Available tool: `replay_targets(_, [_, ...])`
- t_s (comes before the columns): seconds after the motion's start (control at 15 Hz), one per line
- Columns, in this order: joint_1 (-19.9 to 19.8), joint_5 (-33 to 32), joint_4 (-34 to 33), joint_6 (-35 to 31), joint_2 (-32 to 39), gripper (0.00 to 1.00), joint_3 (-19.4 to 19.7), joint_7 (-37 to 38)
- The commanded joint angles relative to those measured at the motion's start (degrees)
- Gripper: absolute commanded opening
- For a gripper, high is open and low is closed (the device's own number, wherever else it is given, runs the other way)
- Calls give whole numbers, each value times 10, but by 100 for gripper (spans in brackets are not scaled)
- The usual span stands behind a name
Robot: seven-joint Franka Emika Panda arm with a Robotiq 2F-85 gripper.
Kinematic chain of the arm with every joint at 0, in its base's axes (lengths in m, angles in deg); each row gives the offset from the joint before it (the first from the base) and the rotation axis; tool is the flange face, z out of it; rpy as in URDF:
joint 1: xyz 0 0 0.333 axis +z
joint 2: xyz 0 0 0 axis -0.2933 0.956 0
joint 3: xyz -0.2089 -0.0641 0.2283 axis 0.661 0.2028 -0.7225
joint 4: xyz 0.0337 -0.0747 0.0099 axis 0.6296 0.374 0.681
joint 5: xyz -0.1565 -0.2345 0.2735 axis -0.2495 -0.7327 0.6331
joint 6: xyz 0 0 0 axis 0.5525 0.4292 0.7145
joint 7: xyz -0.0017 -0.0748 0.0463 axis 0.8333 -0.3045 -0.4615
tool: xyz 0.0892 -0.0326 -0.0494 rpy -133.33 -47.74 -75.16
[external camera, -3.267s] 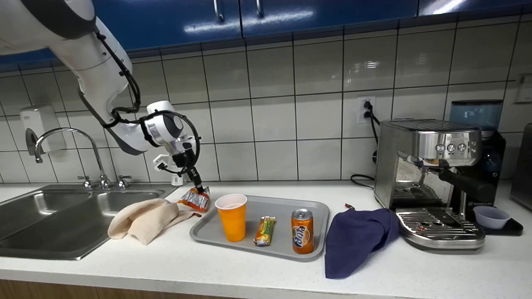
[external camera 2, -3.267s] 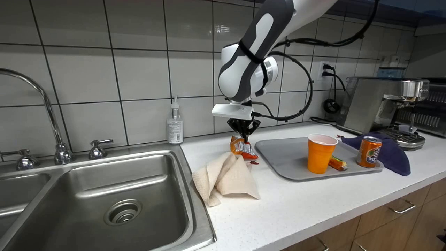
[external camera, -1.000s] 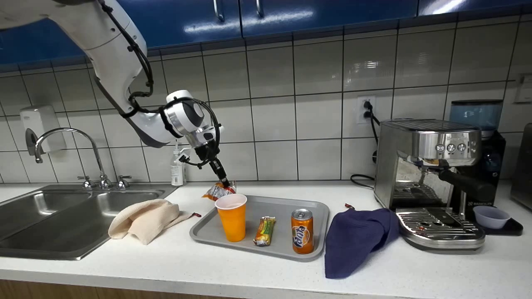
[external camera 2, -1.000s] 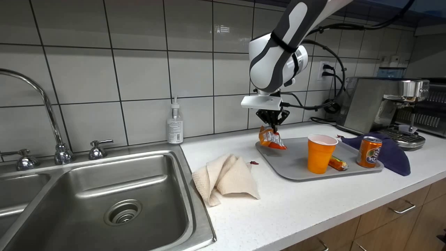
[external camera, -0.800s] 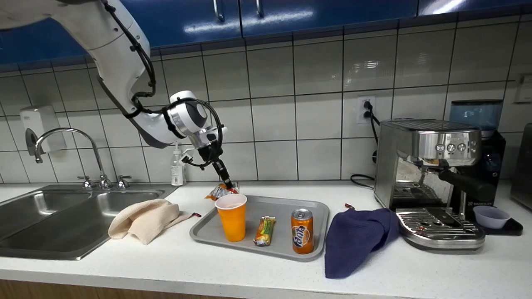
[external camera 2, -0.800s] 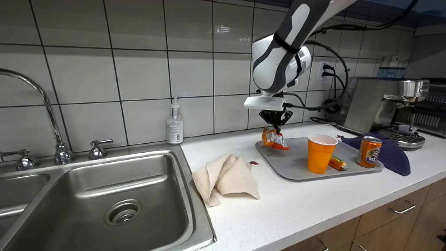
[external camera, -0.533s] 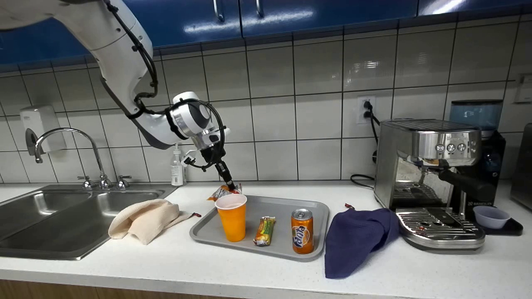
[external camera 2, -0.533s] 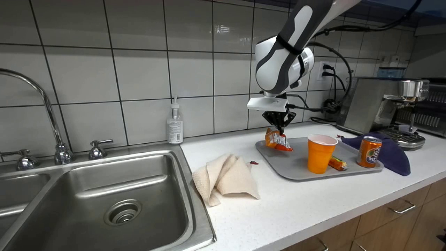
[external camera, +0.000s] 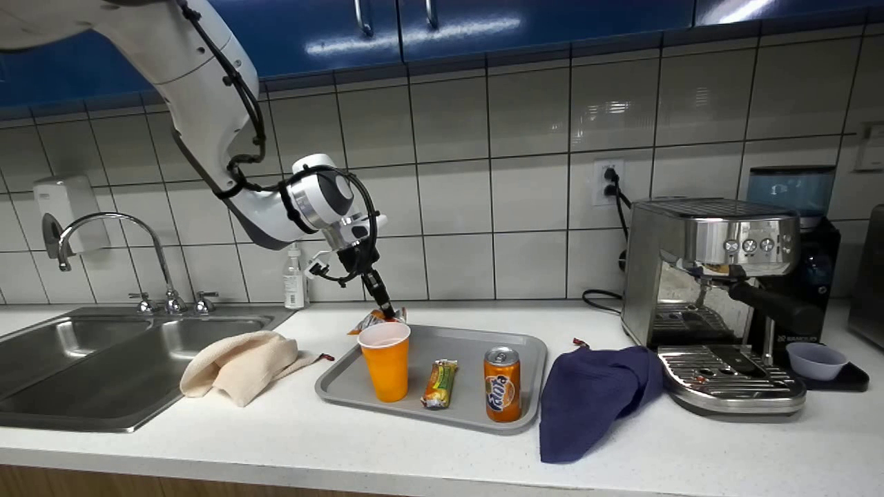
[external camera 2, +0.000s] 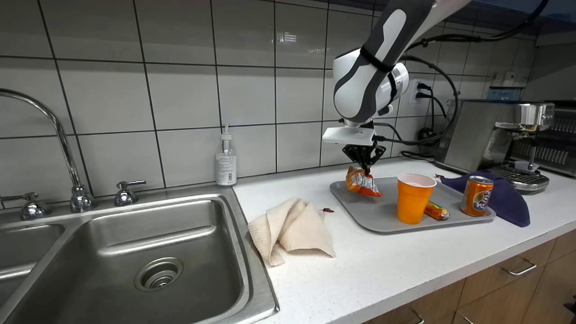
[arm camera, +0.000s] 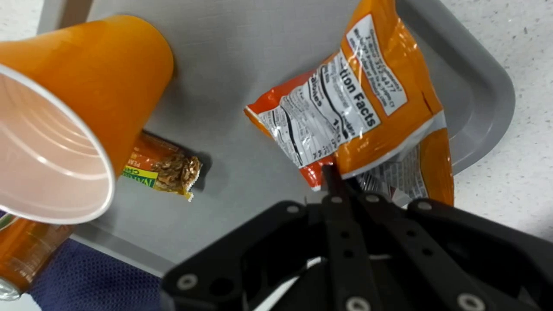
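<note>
My gripper is shut on an orange and silver snack bag, pinched at one edge. In both exterior views the gripper and the bag are at the back corner of the grey tray, over it. I cannot tell whether the bag touches the tray. An orange cup stands upright on the tray and hides part of the bag in an exterior view. A wrapped bar lies beside the cup, and an orange Fanta can stands beyond the bar.
A beige cloth lies between the sink and the tray. A dark blue cloth lies by the coffee machine. A soap bottle stands at the tiled wall.
The gripper has carried the bag up from the counter by the beige cloth and across to the tray's back corner. In the last second it moves slightly further over the tray and lower.
</note>
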Motion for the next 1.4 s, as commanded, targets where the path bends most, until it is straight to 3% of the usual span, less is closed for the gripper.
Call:
replay_targets(0.0, [-9, -4, 3, 15, -8, 0, -7, 11])
replay_targets(0.07, [-9, -4, 3, 15, -8, 21, -7, 11])
replay_targets(0.8, [-3, -15, 17, 9, -29, 99, -6, 10])
replay_targets(1.33, [9, -40, 52, 1, -73, 100, -19, -5])
